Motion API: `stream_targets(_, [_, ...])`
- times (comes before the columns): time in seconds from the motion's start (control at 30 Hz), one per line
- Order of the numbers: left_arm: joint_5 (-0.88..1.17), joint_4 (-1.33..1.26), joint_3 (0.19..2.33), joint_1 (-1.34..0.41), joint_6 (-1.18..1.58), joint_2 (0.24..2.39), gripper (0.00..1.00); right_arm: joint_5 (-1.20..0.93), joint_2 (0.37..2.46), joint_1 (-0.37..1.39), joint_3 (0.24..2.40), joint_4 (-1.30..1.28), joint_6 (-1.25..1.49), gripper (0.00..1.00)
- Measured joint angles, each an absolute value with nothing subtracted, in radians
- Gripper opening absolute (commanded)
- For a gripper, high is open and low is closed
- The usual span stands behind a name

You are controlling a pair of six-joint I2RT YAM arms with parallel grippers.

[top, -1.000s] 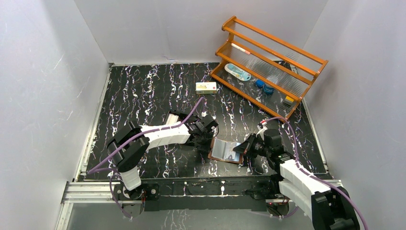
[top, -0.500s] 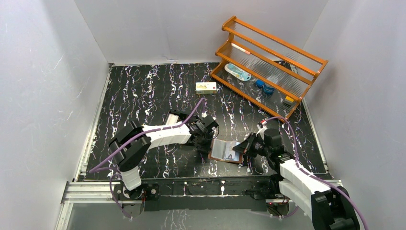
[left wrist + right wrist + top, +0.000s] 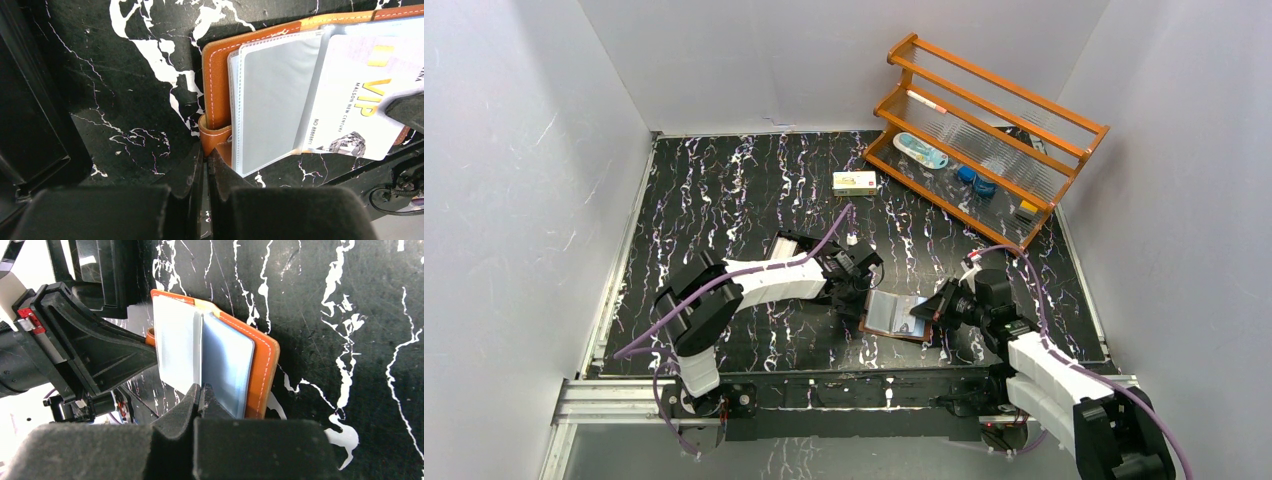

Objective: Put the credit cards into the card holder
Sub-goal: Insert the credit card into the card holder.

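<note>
Almost nothing has moved: the left gripper (image 3: 205, 152) stays pinched on the card holder (image 3: 215, 75) tab, the right gripper (image 3: 201, 389) stays clamped on a card (image 3: 350, 100), only partly pocketed.

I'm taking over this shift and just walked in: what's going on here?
The left fingers pinch the snap tab of the open card holder, holding it in place. The right fingers grip a white VIP card lying across its clear pockets. Whether the card is inside a pocket is hard to tell.
</note>
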State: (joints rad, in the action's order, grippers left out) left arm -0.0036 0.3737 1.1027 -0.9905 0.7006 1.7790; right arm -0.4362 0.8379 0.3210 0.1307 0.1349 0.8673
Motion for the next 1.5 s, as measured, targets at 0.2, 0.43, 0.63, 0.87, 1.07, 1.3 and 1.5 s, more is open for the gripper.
stream_targets(0.2, [-0.004, 0.375, 1.107, -0.991, 0.701, 1.784, 0.00, -0.446, 0.886, 0.321, 0.131, 0.163, 0.870, 0.00])
stream_targets(0.43, [-0.004, 0.376, 1.108, -0.991, 0.701, 1.785, 0.00, -0.454, 0.914, 0.321, 0.128, 0.193, 0.869, 0.00])
stream_targets(0.63, [-0.005, 0.376, 1.108, -0.991, 0.701, 1.785, 0.00, -0.427, 0.830, 0.321, 0.136, 0.120, 0.855, 0.00])
stream_targets(0.87, [-0.009, 0.376, 1.108, -0.992, 0.703, 1.785, 0.00, -0.422, 0.814, 0.321, 0.141, 0.106, 0.853, 0.00])
stream_targets(1.07, [-0.014, 0.377, 1.108, -0.994, 0.710, 1.785, 0.00, -0.438, 0.847, 0.321, 0.140, 0.140, 0.865, 0.00])
stream_targets(1.3, [-0.020, 0.377, 1.108, -0.997, 0.715, 1.784, 0.00, -0.448, 0.896, 0.321, 0.138, 0.187, 0.880, 0.00])
stream_targets(1.5, [-0.020, 0.377, 1.108, -0.998, 0.714, 1.785, 0.00, -0.449, 0.939, 0.321, 0.133, 0.215, 0.879, 0.00])
